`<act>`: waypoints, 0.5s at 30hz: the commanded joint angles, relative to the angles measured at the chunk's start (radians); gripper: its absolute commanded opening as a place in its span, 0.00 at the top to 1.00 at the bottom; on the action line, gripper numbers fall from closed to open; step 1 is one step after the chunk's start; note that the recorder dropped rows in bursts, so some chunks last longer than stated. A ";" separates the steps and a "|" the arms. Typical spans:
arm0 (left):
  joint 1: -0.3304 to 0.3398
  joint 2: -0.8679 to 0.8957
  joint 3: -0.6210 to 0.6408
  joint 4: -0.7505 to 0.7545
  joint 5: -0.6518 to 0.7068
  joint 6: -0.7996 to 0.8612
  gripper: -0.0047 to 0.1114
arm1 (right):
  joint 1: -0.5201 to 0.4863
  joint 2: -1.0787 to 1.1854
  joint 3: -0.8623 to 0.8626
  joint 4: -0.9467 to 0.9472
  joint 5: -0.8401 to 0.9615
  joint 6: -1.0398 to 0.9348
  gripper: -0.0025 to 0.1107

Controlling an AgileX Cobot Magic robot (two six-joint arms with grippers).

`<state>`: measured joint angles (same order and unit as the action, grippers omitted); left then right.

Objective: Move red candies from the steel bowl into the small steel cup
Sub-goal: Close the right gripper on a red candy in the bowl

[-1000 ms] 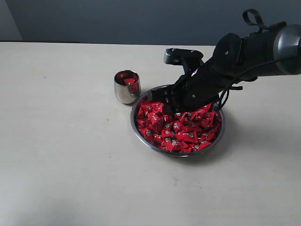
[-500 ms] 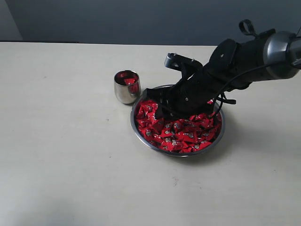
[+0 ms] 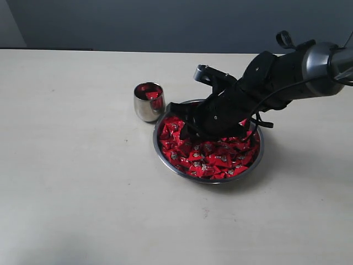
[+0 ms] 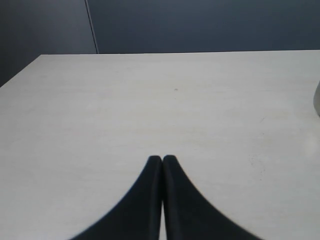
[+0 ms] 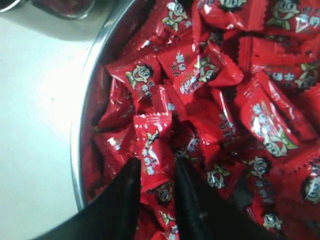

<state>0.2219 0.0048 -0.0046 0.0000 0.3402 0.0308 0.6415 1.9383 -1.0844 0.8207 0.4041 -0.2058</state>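
Note:
The steel bowl sits right of the table's middle, heaped with red candies. The small steel cup stands just beyond the bowl's left rim, with red candies showing in it. My right gripper reaches down over the bowl's cup-side part. In the right wrist view its jaws stand open, fingertips just above the pile, with one upright candy beneath them, close to the bowl's rim. My left gripper is shut and empty over bare table, and it does not appear in the exterior view.
The pale tabletop stretches around the bowl and cup. A dark wall runs behind the table's far edge. The right arm's black body crosses above the bowl's back right.
The right gripper has sunk lower toward the candies and shifted a little toward the cup side of the bowl. Bowl and cup have stayed put.

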 commanded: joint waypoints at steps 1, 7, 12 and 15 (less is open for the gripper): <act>-0.005 -0.005 0.005 -0.006 -0.010 -0.001 0.96 | -0.001 0.014 0.002 0.013 -0.012 -0.003 0.76; -0.005 -0.005 0.005 -0.006 -0.010 -0.001 0.96 | -0.001 0.032 0.002 0.036 -0.010 -0.003 0.76; -0.005 -0.005 0.005 -0.006 -0.010 -0.001 0.96 | -0.001 0.032 0.002 0.040 0.007 -0.003 0.76; -0.005 -0.005 0.005 -0.006 -0.010 -0.001 0.96 | -0.001 0.032 0.002 0.040 0.016 -0.003 0.76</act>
<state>0.2219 0.0048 -0.0046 0.0000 0.3402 0.0308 0.6415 1.9682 -1.0844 0.8628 0.4167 -0.2058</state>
